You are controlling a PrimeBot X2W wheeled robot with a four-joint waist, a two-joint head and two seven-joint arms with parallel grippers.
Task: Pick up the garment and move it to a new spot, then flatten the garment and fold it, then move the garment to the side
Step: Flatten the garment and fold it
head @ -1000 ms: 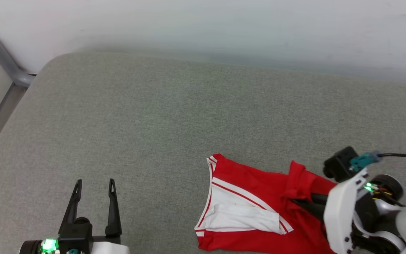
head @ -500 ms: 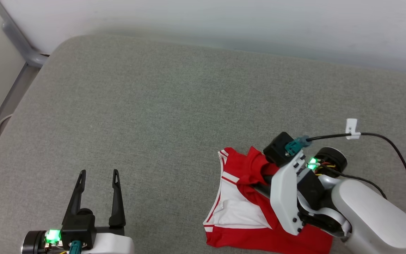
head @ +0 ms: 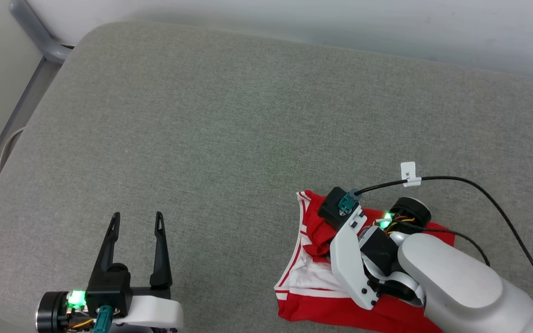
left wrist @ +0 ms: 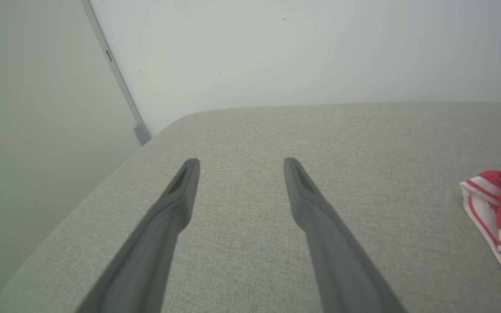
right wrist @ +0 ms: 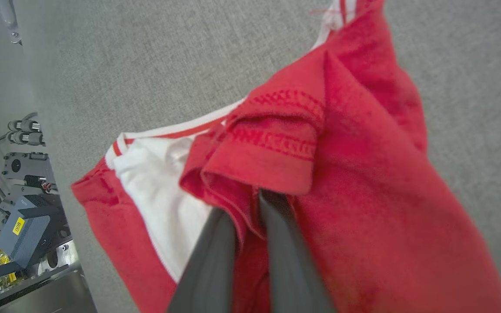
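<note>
The garment (head: 312, 282), red with a white sleeve and striped trim, lies bunched at the lower right of the grey cushioned surface (head: 225, 129). My right gripper (head: 325, 238) reaches in from the right and is shut on a folded red hem, held over the white sleeve. In the right wrist view the gripper (right wrist: 255, 204) has its dark fingers pinched together, tips buried under the stitched fold of the garment (right wrist: 363, 174). At the lower left my left gripper (head: 138, 216) stands open and holds nothing. The left wrist view shows that gripper (left wrist: 242, 163) above bare fabric, with the garment (left wrist: 500, 217) far to its right.
A pale wall runs behind the surface, with a grey metal frame (head: 40, 37) at the upper left beyond the rounded corner. A black cable with a white tag (head: 407, 173) arcs off my right wrist. Electronics and a blue-grey box (right wrist: 24, 230) sit below the surface's edge.
The head camera has shifted. My right gripper has pulled the red hem leftward across the garment, so it now covers more of the white sleeve. The left gripper has stayed open and still.
</note>
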